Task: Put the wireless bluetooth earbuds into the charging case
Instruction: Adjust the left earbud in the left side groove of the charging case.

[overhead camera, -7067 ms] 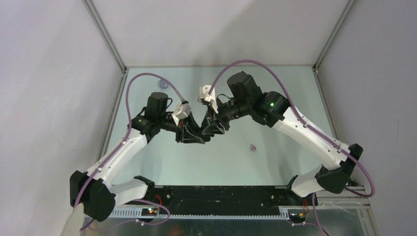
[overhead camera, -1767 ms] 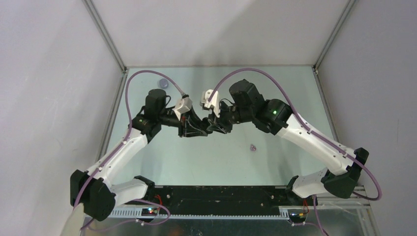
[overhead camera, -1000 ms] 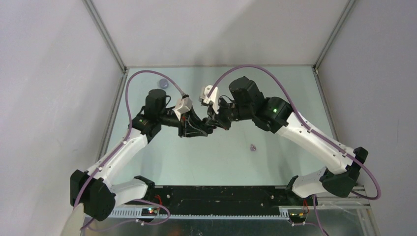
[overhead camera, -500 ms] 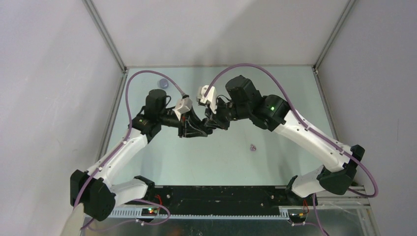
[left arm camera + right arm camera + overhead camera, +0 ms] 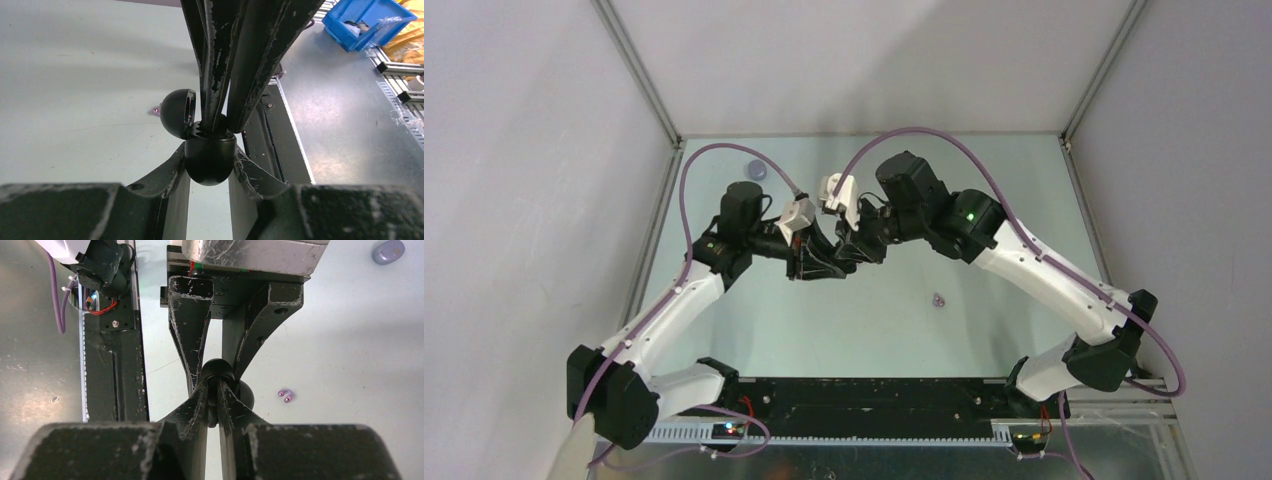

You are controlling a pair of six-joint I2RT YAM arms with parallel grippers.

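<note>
Right tool [image 5: 214, 383] blocks the black case's [image 5: 210, 161] mouth; table [image 5: 75, 75] lies one side, the robot's black base the other.

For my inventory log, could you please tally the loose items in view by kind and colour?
Black charging case, open: 1
Lilac earbuds, lying on the table: 2
Lilac rounded case: 1
Black earbuds: 0 clearly visible
Total: 4

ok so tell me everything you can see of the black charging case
The charging case is a small, glossy black, rounded shell that looks like plastic. Its domed lid is swung open to one side. The left gripper clamps the lower half between its fingers, off the table. The fingertips of the right gripper reach down into its open mouth, hiding the inside.
</note>
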